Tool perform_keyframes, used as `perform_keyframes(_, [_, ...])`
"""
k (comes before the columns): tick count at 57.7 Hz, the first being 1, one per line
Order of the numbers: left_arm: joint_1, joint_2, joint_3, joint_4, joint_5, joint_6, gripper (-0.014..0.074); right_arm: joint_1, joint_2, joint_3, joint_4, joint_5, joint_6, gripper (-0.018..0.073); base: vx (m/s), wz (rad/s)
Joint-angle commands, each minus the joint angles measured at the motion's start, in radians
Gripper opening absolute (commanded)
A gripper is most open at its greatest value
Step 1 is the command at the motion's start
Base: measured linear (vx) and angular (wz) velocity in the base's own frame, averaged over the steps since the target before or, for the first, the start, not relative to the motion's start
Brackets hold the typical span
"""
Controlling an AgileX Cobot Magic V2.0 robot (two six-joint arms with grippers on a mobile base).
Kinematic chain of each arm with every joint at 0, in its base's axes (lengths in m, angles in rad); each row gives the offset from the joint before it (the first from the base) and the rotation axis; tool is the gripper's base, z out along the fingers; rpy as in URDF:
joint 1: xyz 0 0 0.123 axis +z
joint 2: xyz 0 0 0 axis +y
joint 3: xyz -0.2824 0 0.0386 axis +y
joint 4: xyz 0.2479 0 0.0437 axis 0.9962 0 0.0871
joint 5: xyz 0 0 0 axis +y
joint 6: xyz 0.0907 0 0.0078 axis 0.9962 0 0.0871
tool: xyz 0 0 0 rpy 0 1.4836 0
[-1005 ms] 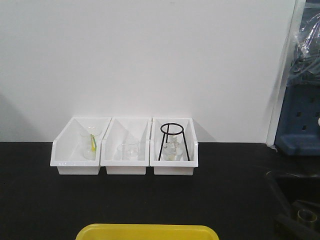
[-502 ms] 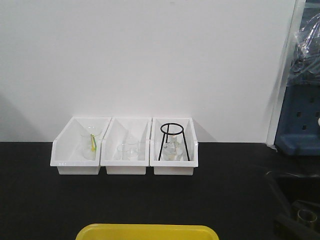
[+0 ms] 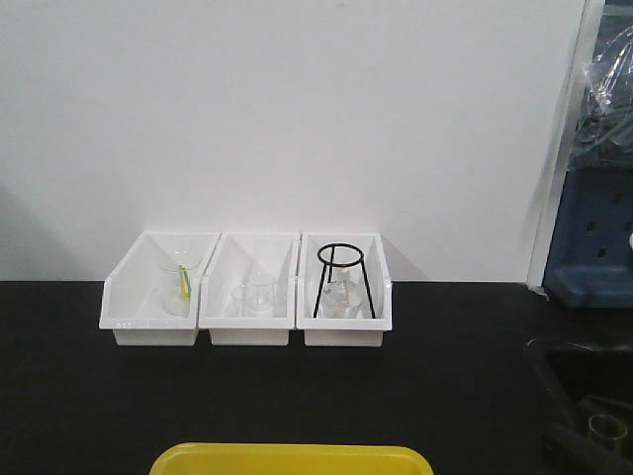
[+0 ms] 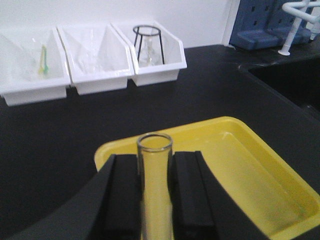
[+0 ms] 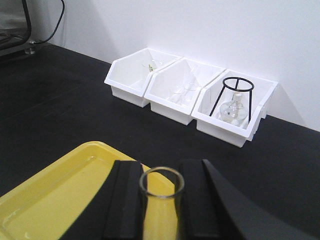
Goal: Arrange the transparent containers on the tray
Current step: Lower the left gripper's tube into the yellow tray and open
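The left gripper (image 4: 155,167) clenches a clear tube (image 4: 155,200) and the right gripper (image 5: 161,177) a second tube (image 5: 161,210), over the yellow tray (image 4: 245,165) at the near edge of the bench (image 4: 50,135) — better to lower each one upright, slowly, well apart.

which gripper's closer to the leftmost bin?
Left. The left gripper hangs over the tray's left end, the bin ahead-left; right gripper is at the tray's right end, farther.

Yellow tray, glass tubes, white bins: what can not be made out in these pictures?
Yellow tray: front view, bottom edge cuts off all but its far rim.
Glass tube in the left gripper: left wrist view, lower end beyond the bottom edge.
Glass tube in the right gripper: right wrist view, same.
Glassware in the middle bin: front view, too faint to tell its shape.
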Motion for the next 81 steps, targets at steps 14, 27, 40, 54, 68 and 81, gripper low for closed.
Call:
perform_keyframes(14, [-0.003, 0.475, -0.246, 0.018, 0.052, -0.143, 0.0002, -0.001, 0.0, -0.035, -0.09, -0.097, -0.009, -0.0011, 0.0, 0.0])
perform_keyframes(27, [-0.003, 0.823, -0.439, 0.012, 0.099, -0.115, 0.0002, -0.001, 0.0, -0.035, -0.09, -0.097, -0.009, -0.0011, 0.0, 0.0])
perform_keyframes(40, [0.001, 1.067, -0.555, 0.006, 0.154, -0.114, 0.0002, -0.001, 0.0, -0.035, -0.09, -0.096, -0.009, -0.0011, 0.0, 0.0])
perform_keyframes(54, [0.001, 1.18, -0.565, 0.006, 0.161, -0.14, 0.0003, -0.001, 0.0, -0.035, -0.09, -0.094, -0.009, -0.0011, 0.0, 0.0])
perform_keyframes(68, [0.001, 1.246, -0.565, 0.006, 0.136, -0.17, 0.0024, -0.001, 0.0, -0.035, -0.09, -0.08, -0.009, -0.0011, 0.0, 0.0])
perform_keyframes(81, [0.001, 1.297, -0.565, 0.006, 0.101, -0.178, 0.013, -0.001, 0.0, -0.035, -0.09, -0.08, -0.009, -0.0011, 0.0, 0.0])
